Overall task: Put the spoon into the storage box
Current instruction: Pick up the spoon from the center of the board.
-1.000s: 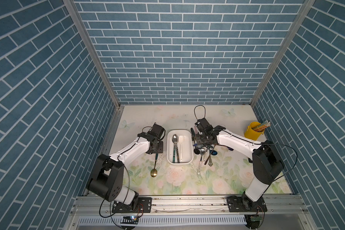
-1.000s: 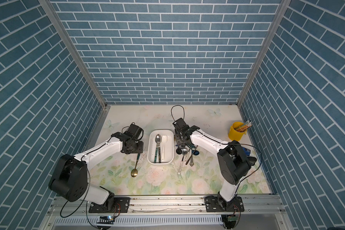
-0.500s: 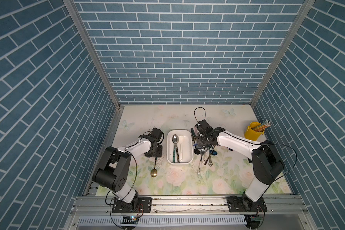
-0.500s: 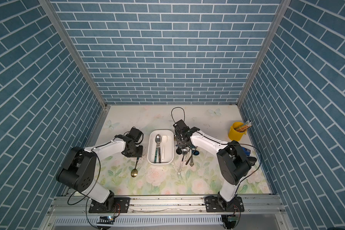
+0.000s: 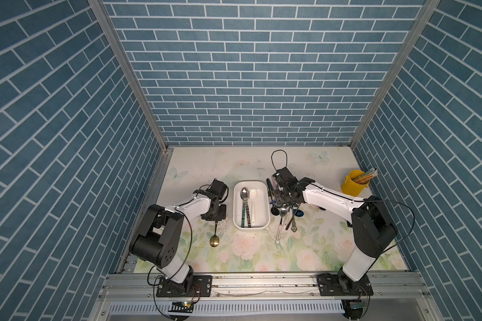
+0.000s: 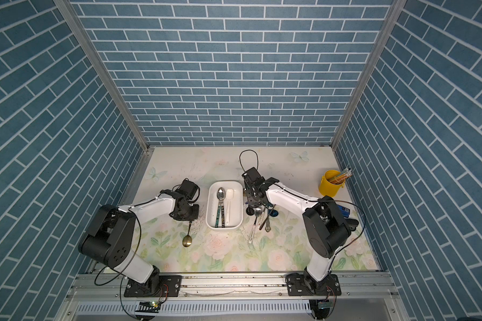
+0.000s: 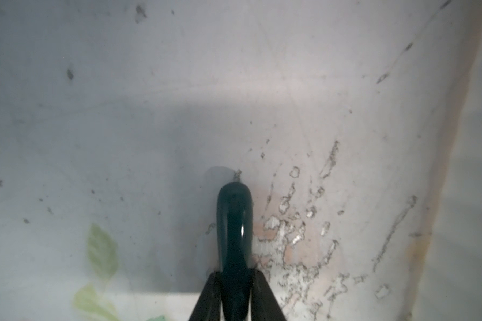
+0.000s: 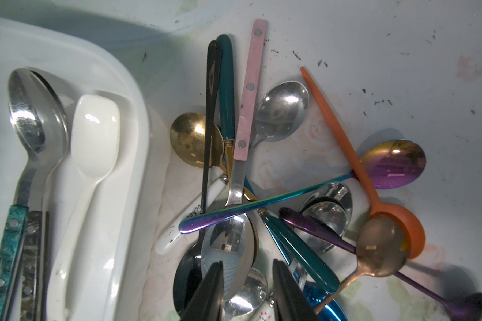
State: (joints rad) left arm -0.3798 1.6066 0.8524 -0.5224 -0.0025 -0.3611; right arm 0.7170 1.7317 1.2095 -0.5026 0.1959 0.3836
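— Top views first: what is the biggest thing on the floral table (image 5: 245, 172)?

— The white storage box (image 5: 260, 205), plain in both top views (image 6: 235, 205), its long side running from the far wall towards the arm bases. Next in size is the heap of spoons (image 5: 285, 219), just to the right of the box.

— And the spoon in question?

— The green-handled spoon (image 5: 215, 232) with the gold bowl lies outside the box, just to its left and apart from its wall. Its long axis runs parallel to the box's long side. The bowl points to the near edge and the handle to the far wall.

— Where does it sit against the jaws?

— In the left wrist view the handle (image 7: 234, 222) passes between the left gripper (image 7: 235, 273) and its rounded end sticks out past the tips. The bowl is on the other side of the jaws.

— Jaws closed?

— Yes, nearly together: both black fingers (image 7: 209, 294) press the handle's sides, so it is clamped. Whether the spoon has left the mat I cannot tell.

— The other arm?

— The right gripper (image 8: 247, 262) hangs over the heap, jaws partly apart, gripping nothing.
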